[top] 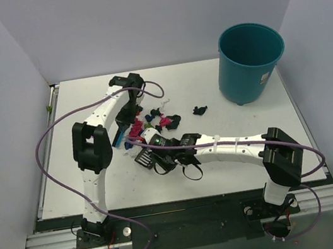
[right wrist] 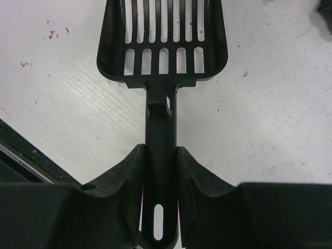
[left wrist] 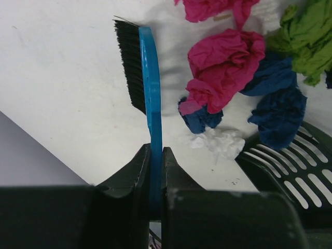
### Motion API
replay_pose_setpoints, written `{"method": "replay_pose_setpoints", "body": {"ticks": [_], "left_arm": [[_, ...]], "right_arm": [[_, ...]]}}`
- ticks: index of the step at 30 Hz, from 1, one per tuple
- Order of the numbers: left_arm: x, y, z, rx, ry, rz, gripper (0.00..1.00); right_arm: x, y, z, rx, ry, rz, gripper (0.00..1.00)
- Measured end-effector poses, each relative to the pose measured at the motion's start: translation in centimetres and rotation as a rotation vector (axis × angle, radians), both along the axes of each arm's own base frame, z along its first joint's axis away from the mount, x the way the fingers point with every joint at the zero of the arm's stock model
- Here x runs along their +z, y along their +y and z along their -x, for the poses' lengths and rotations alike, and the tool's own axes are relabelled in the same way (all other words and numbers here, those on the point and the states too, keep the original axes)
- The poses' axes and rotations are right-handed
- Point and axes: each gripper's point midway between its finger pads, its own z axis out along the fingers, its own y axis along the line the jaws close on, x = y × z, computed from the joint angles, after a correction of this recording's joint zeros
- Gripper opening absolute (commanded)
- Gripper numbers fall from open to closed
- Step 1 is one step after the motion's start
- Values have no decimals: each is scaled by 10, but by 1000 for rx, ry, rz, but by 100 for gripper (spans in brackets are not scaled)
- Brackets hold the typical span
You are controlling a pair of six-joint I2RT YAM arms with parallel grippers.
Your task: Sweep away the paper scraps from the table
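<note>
The paper scraps (top: 153,120), pink, dark blue, green and white, lie bunched on the table (top: 245,117) left of its centre. One black scrap (top: 200,110) sits apart to the right. My left gripper (top: 125,115) (left wrist: 155,150) is shut on the handle of the blue brush (left wrist: 151,83). The brush's bristles face away from the pile of pink (left wrist: 223,62), dark blue (left wrist: 280,114), white (left wrist: 220,142) and green (left wrist: 306,41) scraps beside it. My right gripper (top: 163,162) (right wrist: 161,150) is shut on the handle of the black slotted scoop (right wrist: 162,41) (top: 145,159). The scoop lies on the table just in front of the pile, with nothing in it.
A teal round bin (top: 249,63) stands at the table's far right corner. Purple cables loop along both arms, and the left arm arches over the table's left half. A metal rail (top: 189,220) runs along the near edge.
</note>
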Motion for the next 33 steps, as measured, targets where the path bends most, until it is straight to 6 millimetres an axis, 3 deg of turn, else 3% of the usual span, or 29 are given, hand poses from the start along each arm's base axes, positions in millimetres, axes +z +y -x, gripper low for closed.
{"method": "replay_pose_setpoints", "body": {"ticks": [5, 16, 27, 33], "left_arm": [[-1, -11, 25, -24, 45, 30, 0], [16, -53, 73, -8, 81, 202, 0], [49, -65, 66, 35, -8, 277, 0], [63, -65, 57, 50, -69, 284, 0]], "right_arm": [[-3, 3, -10, -4, -5, 20, 0], [-7, -1, -16, -13, -8, 35, 0], [-17, -8, -13, -16, -7, 45, 0], [-12, -12, -12, -18, -13, 38, 0]]}}
